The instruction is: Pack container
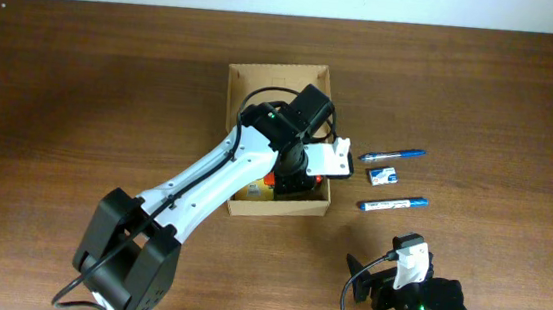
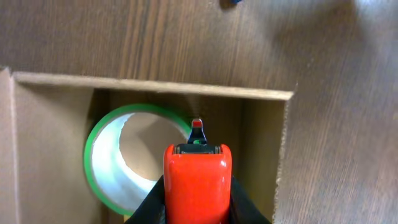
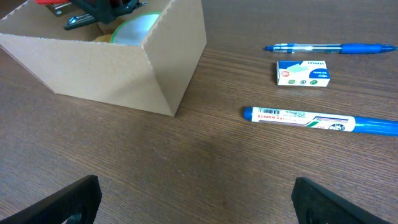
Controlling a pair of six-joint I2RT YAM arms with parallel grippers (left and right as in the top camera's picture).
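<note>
The container is an open tan cardboard box at the table's middle, its flap lid lying back on the far side. It also shows in the left wrist view and the right wrist view. My left gripper reaches into it, shut on a red stapler held over the box's inside. A green-edged tape roll lies in the box, also seen in the right wrist view. My right gripper is open and empty, low near the table's front edge.
To the right of the box lie a blue pen, a small white staples box and a blue marker. Something yellow lies inside the box.
</note>
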